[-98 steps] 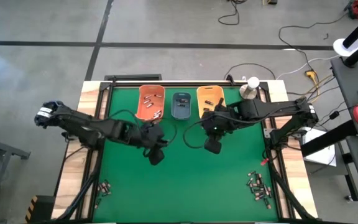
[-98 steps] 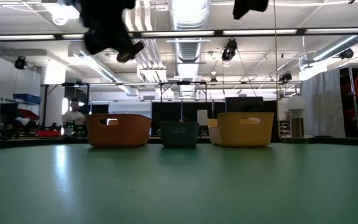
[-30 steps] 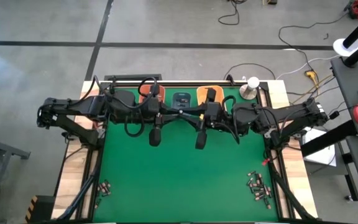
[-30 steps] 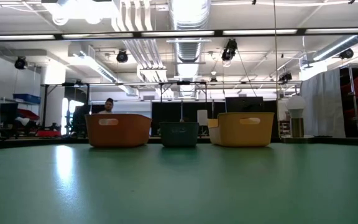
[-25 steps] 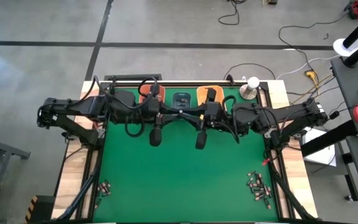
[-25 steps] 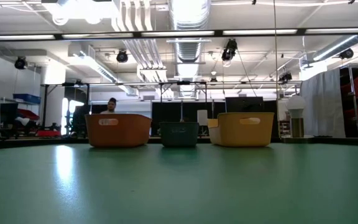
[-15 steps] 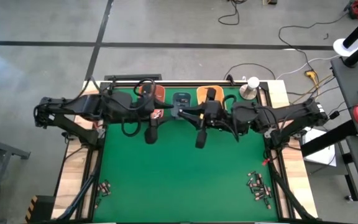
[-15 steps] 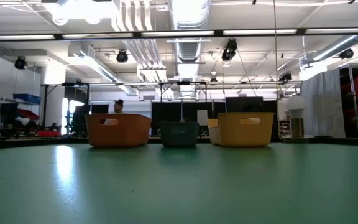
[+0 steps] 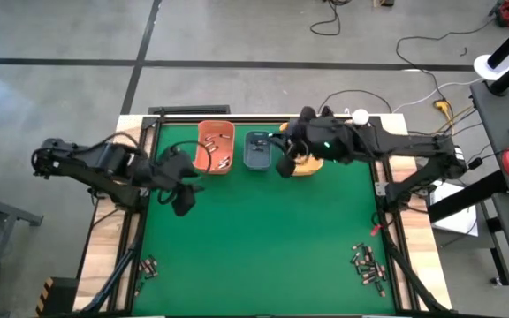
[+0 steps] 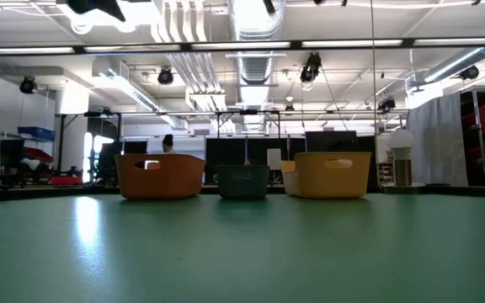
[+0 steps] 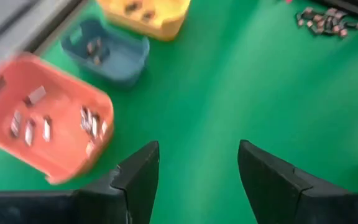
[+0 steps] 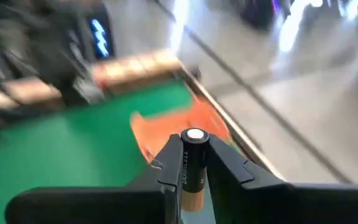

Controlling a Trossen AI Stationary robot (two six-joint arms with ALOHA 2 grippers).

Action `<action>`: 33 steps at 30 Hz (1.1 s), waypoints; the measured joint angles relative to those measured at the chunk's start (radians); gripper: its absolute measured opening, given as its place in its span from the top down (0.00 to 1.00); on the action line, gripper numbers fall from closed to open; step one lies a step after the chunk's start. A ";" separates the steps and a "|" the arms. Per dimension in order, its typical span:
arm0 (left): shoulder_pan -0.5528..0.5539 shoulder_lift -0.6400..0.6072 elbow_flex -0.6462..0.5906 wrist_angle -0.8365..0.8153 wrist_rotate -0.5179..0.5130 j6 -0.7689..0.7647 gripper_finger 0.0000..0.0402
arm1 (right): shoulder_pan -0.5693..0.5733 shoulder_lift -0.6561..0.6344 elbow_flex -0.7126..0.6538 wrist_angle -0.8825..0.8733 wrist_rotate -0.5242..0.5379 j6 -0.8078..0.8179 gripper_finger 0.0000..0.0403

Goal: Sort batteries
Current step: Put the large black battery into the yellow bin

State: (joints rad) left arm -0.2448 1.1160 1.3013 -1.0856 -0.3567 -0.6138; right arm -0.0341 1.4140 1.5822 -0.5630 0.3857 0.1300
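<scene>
While the right hand (image 9: 286, 165) grips a battery (image 12: 192, 167) upright between its fingers, it hangs over the gap between the blue-grey bin (image 9: 257, 150) and the yellow bin (image 9: 307, 166). Left hand (image 9: 182, 202), wide and empty, waits over the desk (image 9: 263, 247).

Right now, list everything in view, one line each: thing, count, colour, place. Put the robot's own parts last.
orange bin: one, orange, far edge of the table, leftmost of the three, batteries inside.
blue-grey bin: one, blue-grey, middle of the row.
yellow-orange bin: one, yellow-orange, rightmost, partly under the right arm in the high view.
loose batteries: a cluster, dark, near right corner; a few more at the near left.
table: one, green top.
left gripper: open, empty, over the table's left side.
right gripper: shut on the held battery, black with a coppery end, over the bins.
</scene>
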 joint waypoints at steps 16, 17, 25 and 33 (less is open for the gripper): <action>-0.058 -0.025 -0.316 0.330 0.058 -0.154 0.51 | -0.314 0.247 0.000 -0.513 -0.418 -0.101 0.90; -0.060 -0.023 -0.316 0.358 0.057 -0.146 0.51 | -0.325 0.259 0.000 -0.520 -0.424 -0.123 0.90; -0.060 -0.005 -0.315 0.528 -0.002 -0.051 0.51 | -0.434 0.380 0.000 -0.525 -0.448 -0.279 0.90; -0.053 -0.019 -0.315 0.524 -0.156 -0.104 0.51 | -0.510 0.492 0.000 -0.513 -0.454 -0.469 0.90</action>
State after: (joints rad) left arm -0.2981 1.0973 0.9867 -0.5612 -0.5130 -0.7179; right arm -0.5445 1.9065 1.5822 -1.0758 -0.0682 -0.3390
